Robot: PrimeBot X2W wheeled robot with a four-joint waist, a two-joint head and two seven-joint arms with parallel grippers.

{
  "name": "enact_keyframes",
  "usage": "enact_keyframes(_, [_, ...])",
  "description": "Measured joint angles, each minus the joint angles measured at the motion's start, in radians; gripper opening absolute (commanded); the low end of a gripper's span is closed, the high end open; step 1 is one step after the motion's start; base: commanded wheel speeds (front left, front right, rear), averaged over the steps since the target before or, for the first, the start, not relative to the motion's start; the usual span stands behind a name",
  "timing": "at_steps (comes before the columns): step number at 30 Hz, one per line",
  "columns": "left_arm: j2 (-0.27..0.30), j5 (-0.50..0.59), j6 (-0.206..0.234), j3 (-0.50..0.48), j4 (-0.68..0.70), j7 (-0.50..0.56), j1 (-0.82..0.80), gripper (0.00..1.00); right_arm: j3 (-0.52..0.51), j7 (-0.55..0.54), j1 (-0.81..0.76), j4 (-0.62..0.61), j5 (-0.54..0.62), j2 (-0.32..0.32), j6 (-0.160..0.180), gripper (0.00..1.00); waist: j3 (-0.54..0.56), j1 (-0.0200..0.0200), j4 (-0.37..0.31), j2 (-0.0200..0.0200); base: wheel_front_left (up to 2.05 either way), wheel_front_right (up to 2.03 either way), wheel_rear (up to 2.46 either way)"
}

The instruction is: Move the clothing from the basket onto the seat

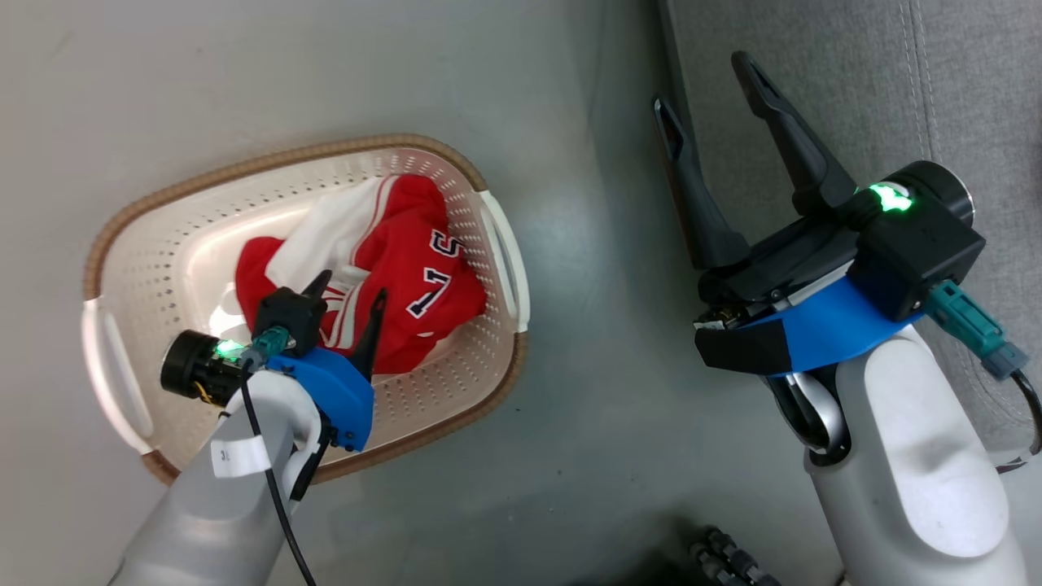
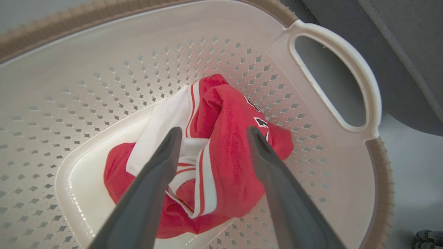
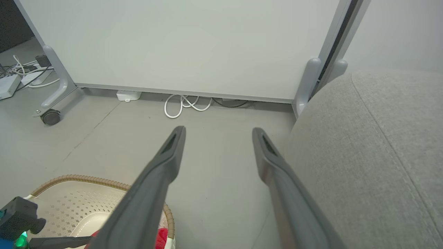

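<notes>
Now the clothing [image 1: 391,252] is seen crumpled, red, white-striped, numbered; left gripper [image 1: 351,286] and right gripper [image 1: 702,81] are held wide open, empty.

The clothing [image 1: 391,268] lies in the basket [image 1: 269,159] (on the floor [image 1: 594,391]); seat [image 1: 855,98] to its right.

The clothing [image 2: 228,166] under my left hand [image 2: 213,131] is bright red with white stripes and black-and-white numerals. The basket [image 2: 104,69] around it is cream-white, dotted with holes, with a brown woven rim. Beside my right hand [image 3: 218,129], the seat [image 3: 363,155] is grey.
</notes>
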State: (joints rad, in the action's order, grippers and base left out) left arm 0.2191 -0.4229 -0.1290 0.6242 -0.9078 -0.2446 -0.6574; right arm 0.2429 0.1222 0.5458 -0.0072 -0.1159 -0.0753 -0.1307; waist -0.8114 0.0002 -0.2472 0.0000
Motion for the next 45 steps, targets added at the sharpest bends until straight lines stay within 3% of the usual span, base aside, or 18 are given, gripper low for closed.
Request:
enact_keyframes(17, [-0.037,-0.081,0.001,0.027,-0.243,0.121,-0.129,1.00,0.040,0.050,0.010,0.054,-0.021,0.021,0.000,1.00,-0.088,-0.0001,-0.083,0.0000,0.00,0.00,0.00])
enact_keyframes(20, [-0.044,-0.087,0.001,0.033,-0.266,0.134,-0.136,0.00,0.042,0.055,0.016,0.057,-0.026,0.022,0.000,1.00,-0.087,-0.0001,-0.086,0.0000,0.00,0.00,0.00])
enact_keyframes(36, [-0.067,-0.128,0.000,0.079,-0.293,0.141,-0.147,0.00,0.032,0.055,0.017,0.068,-0.026,0.023,0.000,1.00,-0.067,-0.0002,-0.079,0.0000,0.00,0.00,0.00])
enact_keyframes(45, [-0.098,-0.166,0.000,0.135,-0.264,0.108,-0.126,0.00,0.007,0.035,0.001,0.109,0.025,0.017,0.000,1.00,0.021,-0.0002,-0.040,0.0000,0.00,0.00,0.00])
